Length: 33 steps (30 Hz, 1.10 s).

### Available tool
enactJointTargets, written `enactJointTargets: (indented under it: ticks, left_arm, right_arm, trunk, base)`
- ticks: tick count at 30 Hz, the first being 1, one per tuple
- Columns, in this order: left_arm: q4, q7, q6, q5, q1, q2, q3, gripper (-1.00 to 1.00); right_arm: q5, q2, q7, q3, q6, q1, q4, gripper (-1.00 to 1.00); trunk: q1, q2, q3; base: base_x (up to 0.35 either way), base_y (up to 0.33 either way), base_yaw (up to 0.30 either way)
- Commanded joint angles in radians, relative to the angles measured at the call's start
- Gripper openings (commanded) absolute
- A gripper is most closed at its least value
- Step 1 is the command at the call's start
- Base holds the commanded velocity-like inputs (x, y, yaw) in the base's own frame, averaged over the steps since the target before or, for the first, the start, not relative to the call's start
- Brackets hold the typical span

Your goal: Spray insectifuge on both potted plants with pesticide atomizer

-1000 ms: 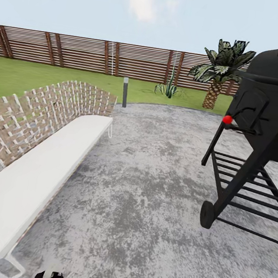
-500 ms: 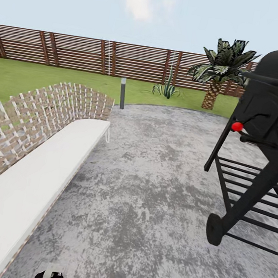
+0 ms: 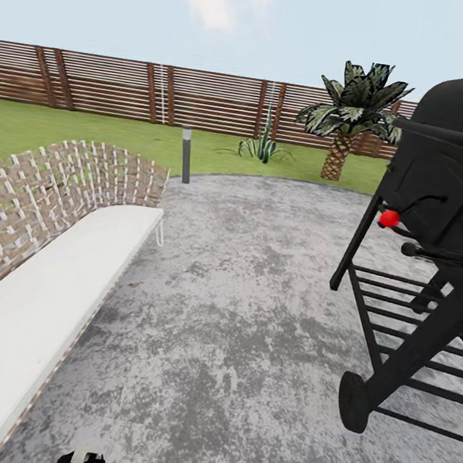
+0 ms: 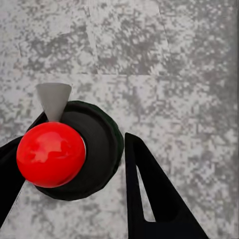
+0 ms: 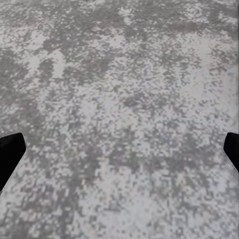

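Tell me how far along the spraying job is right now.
The left gripper holds the atomizer, but no spraying looks done yet. The right gripper hangs open over the bare patio, holding nothing. In hand is only the approach: the robot stands between the white bench and the black grill, facing the lawn and fence. Left: carry the atomizer to the potted plants, then spray both.

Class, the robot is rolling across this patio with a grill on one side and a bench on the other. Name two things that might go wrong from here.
1. The black grill stands close on the right; its wheel and frame jut toward the path, so the base might clip them.
2. The white bench lines the left side, which narrows the way over the stone patio; a drift left might scrape it.
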Motion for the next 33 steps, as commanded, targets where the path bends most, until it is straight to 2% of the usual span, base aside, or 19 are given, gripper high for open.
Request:
enactJointTargets:
  ticks: [1, 33]
  left_arm:
    - [0.001, 0.0, -0.004, -0.005, -0.001, 0.0, 0.005, -1.0]
    - [0.001, 0.0, -0.004, -0.005, -0.001, 0.0, 0.005, -1.0]
  right_arm:
    - [-0.011, 0.0, 0.004, 0.008, -0.003, -0.001, 0.001, 1.0]
    - [-0.009, 0.001, 0.006, 0.008, -0.002, -0.001, 0.001, 1.0]
  trunk:
    - [0.0, 0.0, -0.001]
    - [0.0, 0.0, -0.001]
  base:
    - [0.338, 0.0, -0.025]
    - [0.338, 0.028, -0.001]
